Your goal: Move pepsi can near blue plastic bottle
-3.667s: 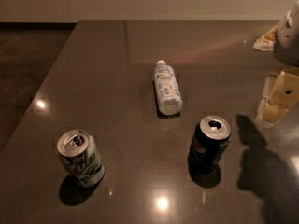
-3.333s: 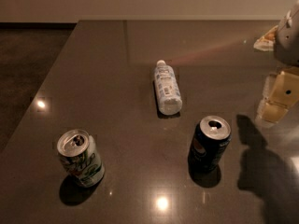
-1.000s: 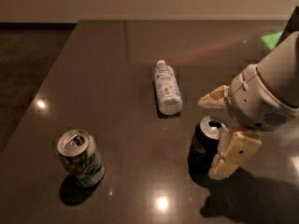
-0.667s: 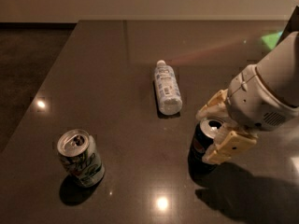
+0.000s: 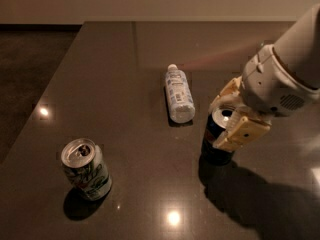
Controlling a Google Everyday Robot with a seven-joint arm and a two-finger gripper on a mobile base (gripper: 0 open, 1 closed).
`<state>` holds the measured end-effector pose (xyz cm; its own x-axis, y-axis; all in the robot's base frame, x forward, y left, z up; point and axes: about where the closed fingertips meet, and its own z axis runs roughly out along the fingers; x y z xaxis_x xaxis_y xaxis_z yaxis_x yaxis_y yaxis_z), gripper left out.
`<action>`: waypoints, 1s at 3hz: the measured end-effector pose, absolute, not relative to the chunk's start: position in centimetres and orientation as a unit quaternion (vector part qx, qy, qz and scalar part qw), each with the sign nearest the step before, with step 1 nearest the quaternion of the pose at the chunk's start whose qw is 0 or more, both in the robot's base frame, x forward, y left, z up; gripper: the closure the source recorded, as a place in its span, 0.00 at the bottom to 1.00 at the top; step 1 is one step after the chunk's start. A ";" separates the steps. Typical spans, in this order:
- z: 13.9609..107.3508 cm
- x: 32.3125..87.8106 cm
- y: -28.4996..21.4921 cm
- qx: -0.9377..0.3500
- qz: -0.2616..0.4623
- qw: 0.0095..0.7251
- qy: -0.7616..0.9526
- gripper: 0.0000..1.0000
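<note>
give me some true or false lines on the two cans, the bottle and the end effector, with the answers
1. The bottle lies on its side on the table. True.
2. The pepsi can is tipped over. False: it stands upright.
3. The end effector is at the pepsi can's top. True.
4. The green-and-white can touches the bottle. False: it stands well apart, at the table's front left.
5. The pepsi can leans against the bottle. False: there is a gap between them.
</note>
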<state>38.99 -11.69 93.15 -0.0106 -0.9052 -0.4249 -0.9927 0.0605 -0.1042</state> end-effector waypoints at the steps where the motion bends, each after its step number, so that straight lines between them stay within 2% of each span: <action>1: 94.6 41.5 -11.7 -0.672 0.099 0.200 0.706 1.00; 3: 94.0 46.1 -12.1 -0.656 0.101 0.196 0.722 1.00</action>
<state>46.08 -12.09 94.03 -0.0622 -0.9076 -0.4152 -0.9867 0.1185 -0.1114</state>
